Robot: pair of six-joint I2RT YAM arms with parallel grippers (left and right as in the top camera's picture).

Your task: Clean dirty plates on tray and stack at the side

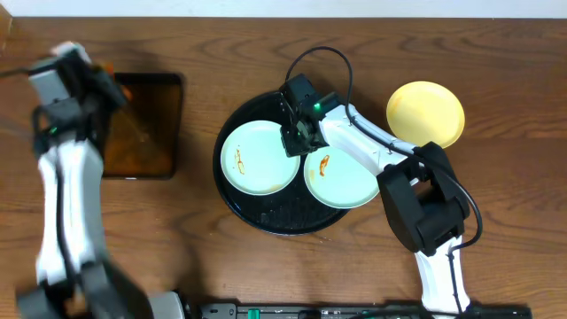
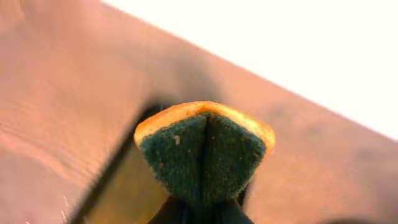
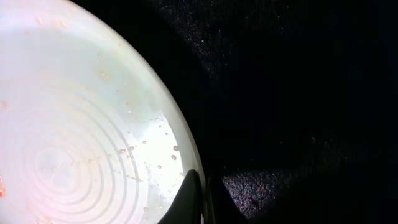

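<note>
1. Sponge (image 2: 202,155) shows at the lower middle of your left wrist view. Its green scrub face is toward the camera and an orange-yellow edge runs along the top. It is folded and clamped in your left tool (image 2: 202,213).
2. From overhead, that tool hangs over the rectangular tray (image 1: 146,133) of brown liquid. This sits at 9 o'clock from the round tray (image 1: 266,221), well apart from it.
3. Your right tool (image 3: 202,196) is pinched on the rim of the left mint plate (image 1: 257,159), at about that plate's 2 o'clock edge. The right wrist view shows its fingertips nearly together with the wet rim between them.
4. Both mint plates lie in the round tray. The left one has an orange smear toward its 9 o'clock side. The right mint plate (image 1: 345,182) lies just beside it, smeared near its 10 o'clock side, and reaches the tray's rim at 4 o'clock.
5. The yellow plate (image 1: 425,113) rests on the tabletop (image 1: 514,195), outside the round tray at 2 o'clock.
</note>
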